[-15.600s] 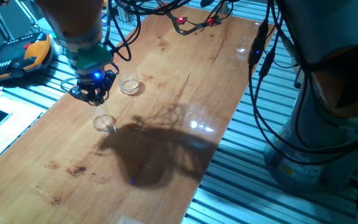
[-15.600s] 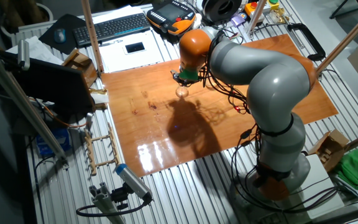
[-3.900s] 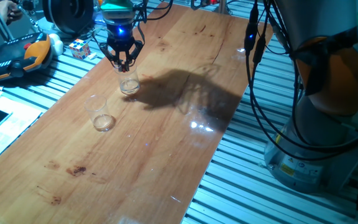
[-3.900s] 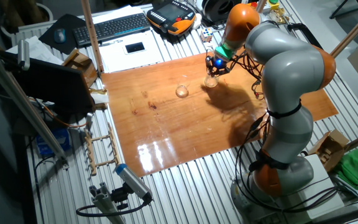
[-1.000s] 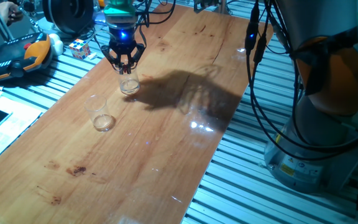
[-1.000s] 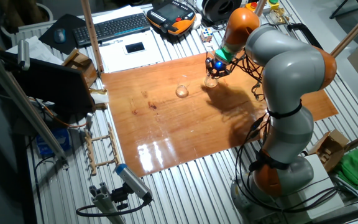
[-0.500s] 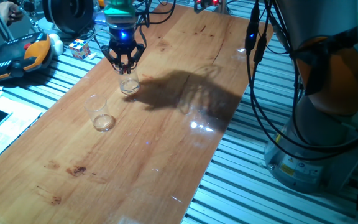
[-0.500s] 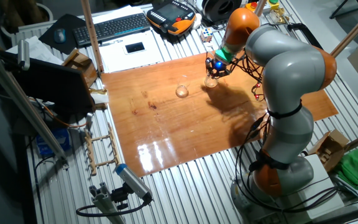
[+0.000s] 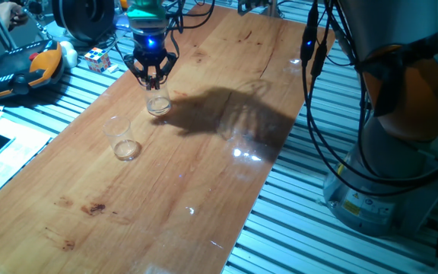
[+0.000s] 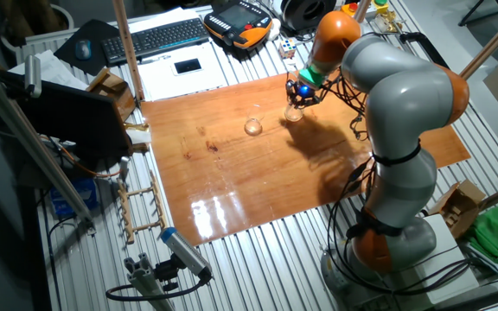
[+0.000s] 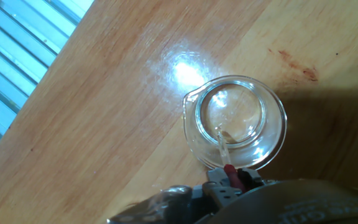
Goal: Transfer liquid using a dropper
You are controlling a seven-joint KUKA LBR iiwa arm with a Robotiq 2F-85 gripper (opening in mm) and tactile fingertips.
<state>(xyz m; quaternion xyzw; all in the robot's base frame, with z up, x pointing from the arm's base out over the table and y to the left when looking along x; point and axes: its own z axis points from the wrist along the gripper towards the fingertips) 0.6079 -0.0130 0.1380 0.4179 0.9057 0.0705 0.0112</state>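
On the wooden surface [image 9: 204,152], going left to right in the one fixed view, a clear tumbler [image 9: 122,139] stands at about nine o'clock. The small spouted glass beaker [image 9: 157,103] sits well apart from it toward eleven o'clock, directly under the end effector [image 9: 150,72].

In the hand view the end effector is clamped on the dropper [image 11: 224,151]. Its red bulb is pinched at six o'clock and its clear tip reaches down into the beaker [image 11: 235,121].

I judge the step to be discharging or drawing here. It wants a steady vertical tube, the tip kept inside the rim and off the wall, and a slow squeeze. The liquid [image 11: 227,134] is barely discernible at the tip.

No brand, label or writing is readable.
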